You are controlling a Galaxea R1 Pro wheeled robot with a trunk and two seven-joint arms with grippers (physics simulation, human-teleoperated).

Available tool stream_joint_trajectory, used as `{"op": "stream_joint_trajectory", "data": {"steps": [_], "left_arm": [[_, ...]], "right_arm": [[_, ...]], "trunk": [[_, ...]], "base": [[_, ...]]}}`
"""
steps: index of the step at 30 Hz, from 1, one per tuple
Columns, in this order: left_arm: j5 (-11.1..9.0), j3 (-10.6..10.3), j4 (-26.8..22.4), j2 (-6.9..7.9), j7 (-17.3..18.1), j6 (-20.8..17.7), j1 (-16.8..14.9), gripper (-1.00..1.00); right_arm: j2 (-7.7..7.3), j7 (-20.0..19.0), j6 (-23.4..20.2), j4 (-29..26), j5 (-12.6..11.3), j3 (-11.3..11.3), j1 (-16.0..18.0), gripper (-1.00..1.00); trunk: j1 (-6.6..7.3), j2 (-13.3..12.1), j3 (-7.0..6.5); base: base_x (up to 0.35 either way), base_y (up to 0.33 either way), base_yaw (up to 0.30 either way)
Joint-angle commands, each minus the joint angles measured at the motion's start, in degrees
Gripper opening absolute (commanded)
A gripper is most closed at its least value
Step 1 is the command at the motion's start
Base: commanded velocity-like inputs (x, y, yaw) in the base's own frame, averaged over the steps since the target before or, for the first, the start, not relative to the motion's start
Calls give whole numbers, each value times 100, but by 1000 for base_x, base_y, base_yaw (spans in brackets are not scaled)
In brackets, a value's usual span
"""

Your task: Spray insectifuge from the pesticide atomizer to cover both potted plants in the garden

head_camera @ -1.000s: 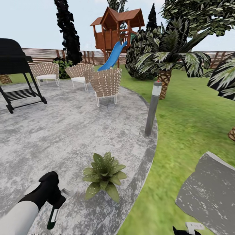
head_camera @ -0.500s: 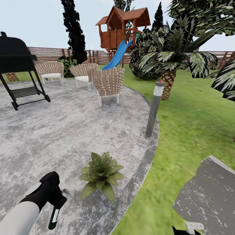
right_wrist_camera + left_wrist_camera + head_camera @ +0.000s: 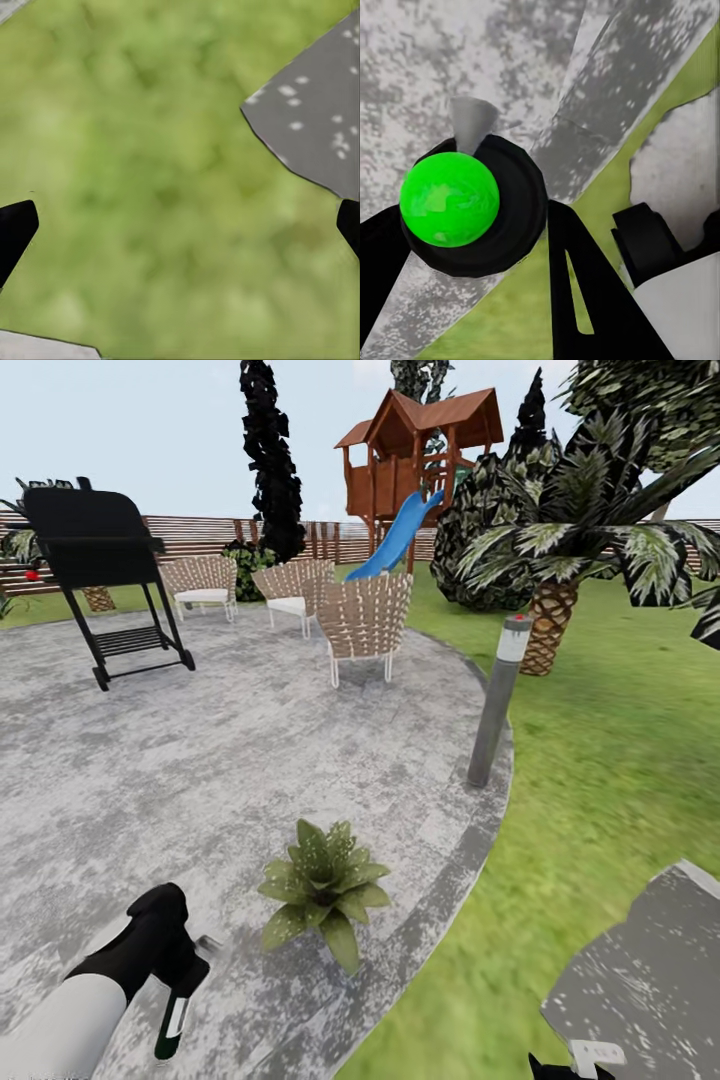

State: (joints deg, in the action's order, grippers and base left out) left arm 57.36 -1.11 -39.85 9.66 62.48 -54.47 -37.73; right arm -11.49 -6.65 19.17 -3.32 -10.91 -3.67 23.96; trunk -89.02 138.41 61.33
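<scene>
Paved patio (image 3: 250, 760): left gripper (image 3: 180, 980) grips dark-green, white-labelled atomizer (image 3: 172, 1020).

From head height we look forward and down across the round patio (image 3: 250, 760) toward the fence (image 3: 200, 535). Our left wrist camera hangs close over the patio's paved edge (image 3: 607, 97); our right looks straight down at lawn (image 3: 165, 187) and a stepping stone (image 3: 315, 112), also visible from our head (image 3: 650, 970).

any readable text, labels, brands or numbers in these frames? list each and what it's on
None readable.
The pesticide atomizer, held in the left gripper, carries a pale label patch: too small and blurred to tell whether it bears any text.
The bollard lamp, grill, chairs and playhouse: no markings show.
The right gripper, seen over lawn: no text in that view.
</scene>
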Motion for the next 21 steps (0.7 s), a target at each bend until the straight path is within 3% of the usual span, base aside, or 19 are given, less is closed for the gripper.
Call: {"op": "stream_joint_trajectory", "data": {"steps": [1, 6, 8, 9, 12, 14, 18, 20, 21], "left_arm": [[45, -12, -7, 2, 66, -34, -12, -100], [68, -58, -13, -33, 328, -95, -182, -100], [106, -77, -8, -41, 629, -97, -399, -100], [158, -127, -7, -38, 965, -97, -610, -100], [350, -304, -3, -29, 1411, -99, -863, -100], [647, -464, 6, -26, 1871, -96, -1122, -100], [1261, -529, 60, -31, 2721, -84, -1441, -100], [1750, -536, 75, -39, 2752, -55, -1517, -100], [1892, -537, 74, -37, 2752, -46, -1527, -100]], "right_arm": [[-2, -29, 18, 7, -60, -37, 4, 100], [-8, -29, 20, 7, -60, -37, 4, 100], [-15, -29, 21, 8, -60, -37, 4, 100], [-27, -29, 22, 13, -60, -37, 4, 100], [-40, -29, 25, 15, -60, -37, 4, 100], [-44, -24, 22, 15, -59, -37, 4, 100], [-46, -21, 23, 16, -54, -37, 4, 100], [-42, -24, 20, 16, -59, -37, 4, 100], [-40, -24, 21, 12, -59, -37, 4, 100]], "trunk": [[-2, 2, 5], [-2, 2, 5], [-2, 2, 5], [-2, 2, 5], [-2, 2, 5], [-2, 2, 5], [-2, 2, 5], [-2, 2, 5], [-2, 2, 5]], "base": [[248, -99, 13], [103, -54, 3], [13, -8, 0], [4, -2, 0], [2, -1, 0], [0, 0, 0], [0, 0, 0], [0, 0, 0], [0, 0, 0]]}}
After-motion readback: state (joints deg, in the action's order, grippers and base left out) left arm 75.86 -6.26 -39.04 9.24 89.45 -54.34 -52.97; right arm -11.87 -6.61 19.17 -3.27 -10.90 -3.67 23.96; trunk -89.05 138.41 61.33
